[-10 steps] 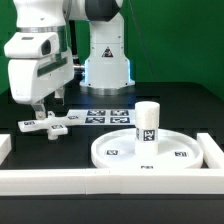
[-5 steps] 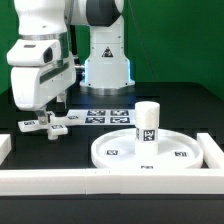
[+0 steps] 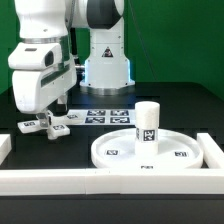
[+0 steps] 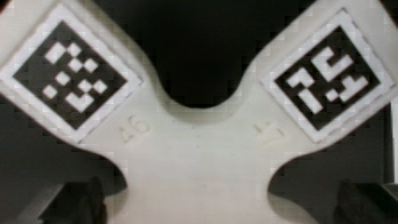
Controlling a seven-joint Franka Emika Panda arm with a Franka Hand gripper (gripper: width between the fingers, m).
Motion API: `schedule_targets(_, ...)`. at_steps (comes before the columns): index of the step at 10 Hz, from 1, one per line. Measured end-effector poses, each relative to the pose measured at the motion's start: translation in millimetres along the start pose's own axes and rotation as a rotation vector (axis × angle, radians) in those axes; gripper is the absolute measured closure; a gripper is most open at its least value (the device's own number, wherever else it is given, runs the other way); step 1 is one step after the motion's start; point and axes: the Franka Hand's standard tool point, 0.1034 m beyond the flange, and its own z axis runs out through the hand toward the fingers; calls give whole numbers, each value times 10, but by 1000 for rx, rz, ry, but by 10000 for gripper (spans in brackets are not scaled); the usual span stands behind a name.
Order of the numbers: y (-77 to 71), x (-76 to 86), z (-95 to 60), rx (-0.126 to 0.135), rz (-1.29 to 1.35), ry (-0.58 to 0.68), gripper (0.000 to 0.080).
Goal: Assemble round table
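Observation:
The white cross-shaped piece (image 3: pixel 62 121) lies flat on the black table at the exterior view's left. My gripper (image 3: pixel 44 111) hangs right over it, open, one finger on each side of the piece's middle. In the wrist view the cross-shaped piece (image 4: pixel 205 160) fills the picture, two tagged arms spreading away, and the dark fingertips (image 4: pixel 71 203) stand apart on both sides of the piece's middle; nothing is pinched. The large rimmed round disc (image 3: pixel 118 152) lies at the front right, with the short cylindrical post (image 3: pixel 147 122) standing upright on it.
The marker board (image 3: pixel 108 116) lies flat behind the disc, in front of the robot's base (image 3: pixel 105 70). A white rectangular border wall (image 3: pixel 100 183) runs along the front and up the right side (image 3: pixel 212 150).
The gripper has shifted slightly toward the exterior view's right and come down over the cross-shaped piece. Its jaws have stayed open. The disc and post have not moved.

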Motion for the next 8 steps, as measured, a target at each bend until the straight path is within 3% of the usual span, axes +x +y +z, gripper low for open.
schedule_targets(8,69,-5,-35,-9,1,0,151)
